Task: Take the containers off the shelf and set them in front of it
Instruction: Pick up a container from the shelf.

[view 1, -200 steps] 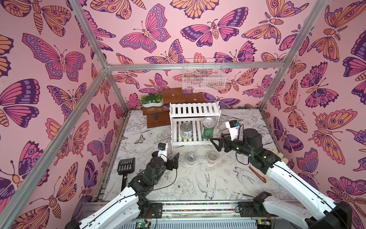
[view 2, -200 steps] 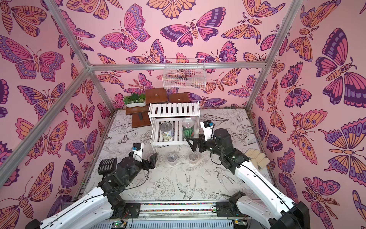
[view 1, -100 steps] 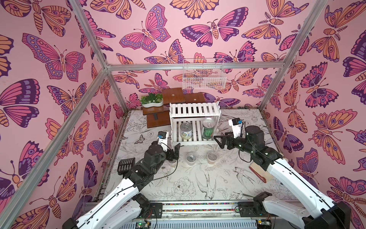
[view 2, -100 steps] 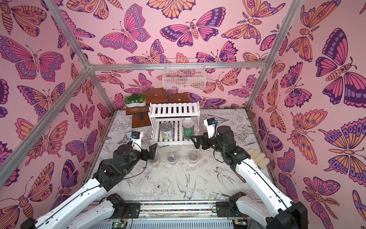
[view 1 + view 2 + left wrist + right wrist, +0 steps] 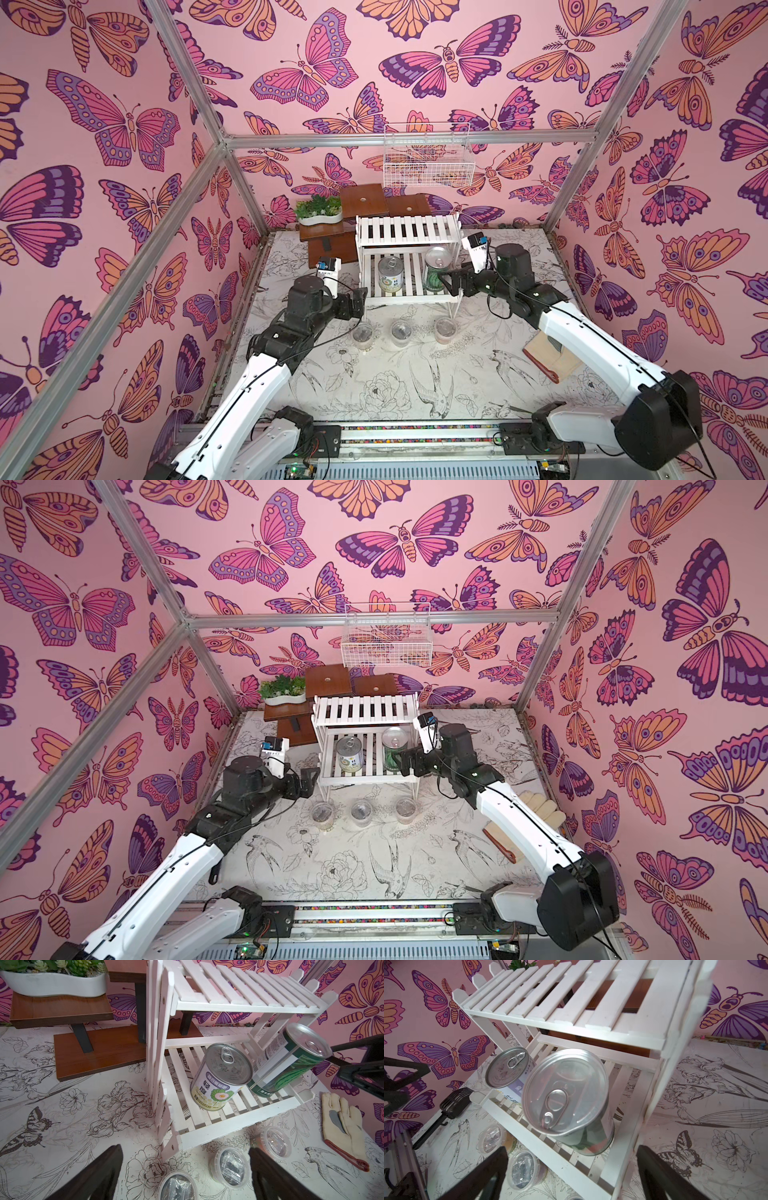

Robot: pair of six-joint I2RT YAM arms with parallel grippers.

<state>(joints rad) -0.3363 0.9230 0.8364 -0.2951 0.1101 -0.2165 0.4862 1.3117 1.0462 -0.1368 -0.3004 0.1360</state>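
In both top views the shelf (image 5: 409, 232) stands at 12 o'clock of the mat (image 5: 374, 395), and its top tier is bare. On the low tier two cans stand upright: the pale-labelled can (image 5: 390, 277) and, at its 3 o'clock, the watermelon can (image 5: 435, 272). Three clear cups (image 5: 401, 332) sit in a row on the mat at 6 o'clock of the shelf, so I judge that only the cans are left to move. My left gripper (image 5: 356, 301) hangs at 8 o'clock of the shelf. My right gripper (image 5: 452, 286) is just beside the watermelon can, at its 3 o'clock. Both are spread wide and carry nothing.

In the left wrist view the dark fingers (image 5: 97, 1178) are far apart, and the pale-labelled can is ahead, behind the front rail.

In the right wrist view the fingers (image 5: 477, 1180) are wide also. The watermelon can is in front of them, not touched.

I expect the cans to be stiff, smooth metal, maybe heavy if full, so they can slip. I would take each across the middle of its round side and lift it over the front rail.
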